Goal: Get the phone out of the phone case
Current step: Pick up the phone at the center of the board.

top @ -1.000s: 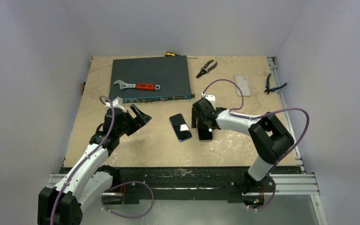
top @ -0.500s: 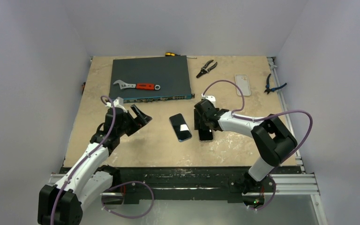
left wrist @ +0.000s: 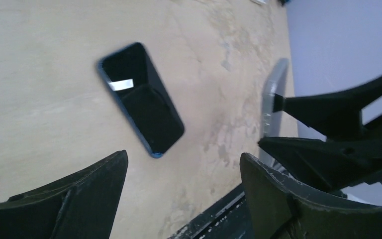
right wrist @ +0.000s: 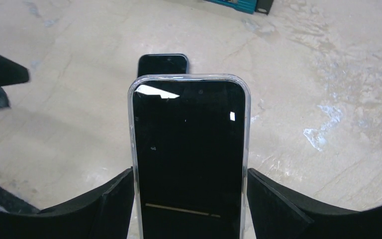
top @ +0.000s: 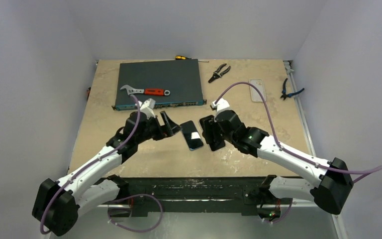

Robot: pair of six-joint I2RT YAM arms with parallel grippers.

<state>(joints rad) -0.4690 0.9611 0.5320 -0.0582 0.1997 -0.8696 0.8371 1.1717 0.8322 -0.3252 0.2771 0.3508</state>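
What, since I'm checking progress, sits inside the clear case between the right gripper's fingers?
A dark-screened phone fills the clear case, whose rim wraps its top and sides. The right gripper clamps the case's sides. The phone's bottom end and the case's back are hidden.

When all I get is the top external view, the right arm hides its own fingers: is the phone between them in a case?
Observer: Yes. The right wrist view shows a black-screened phone in a clear plastic case between the right fingers.
Operator: Lying flat?
Observer: No. The left wrist view shows it edge-on, tilted steeply up from the beige table.
Operator: The other phone?
Observer: A bare dark phone with a blue rim, flat on the table, no case.
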